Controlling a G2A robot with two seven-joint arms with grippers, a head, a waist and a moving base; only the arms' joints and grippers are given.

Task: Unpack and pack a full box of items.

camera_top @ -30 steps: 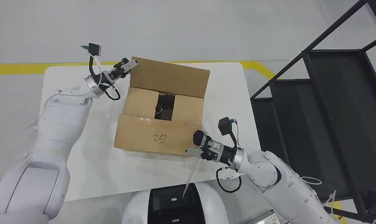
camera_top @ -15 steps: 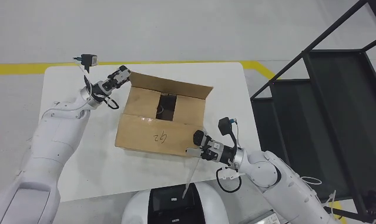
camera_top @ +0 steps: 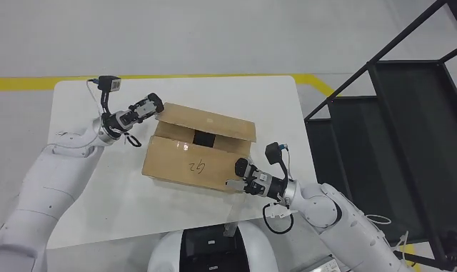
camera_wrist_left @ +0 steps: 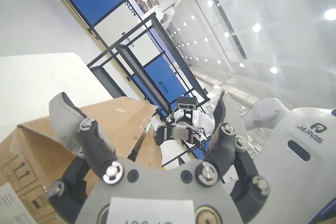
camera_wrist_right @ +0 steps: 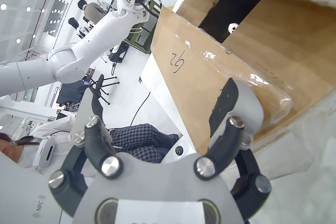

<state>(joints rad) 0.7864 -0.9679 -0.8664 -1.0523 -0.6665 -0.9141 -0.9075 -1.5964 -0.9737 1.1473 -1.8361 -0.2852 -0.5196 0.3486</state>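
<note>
Cardboard box (camera_top: 178, 161) sits mid-frame on the white table (camera_top: 121, 200), flaps nearly shut. Left gripper (camera_top: 156, 106) at its upper-left corner and right gripper (camera_top: 239, 179) at lower right are both spread, likely placed to press flaps closed.

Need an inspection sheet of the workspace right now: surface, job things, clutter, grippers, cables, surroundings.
Surface: white table, box in the middle.
Job's things: cardboard box, nearly closed, dark gap on top; contents unclear.
Clutter: nothing seen.
Grippers: left gripper open at the box's far corner; right gripper open at its near corner.
Cables: black loops at both wrists.
Surroundings: yellow floor line, black shelving rack.
</note>
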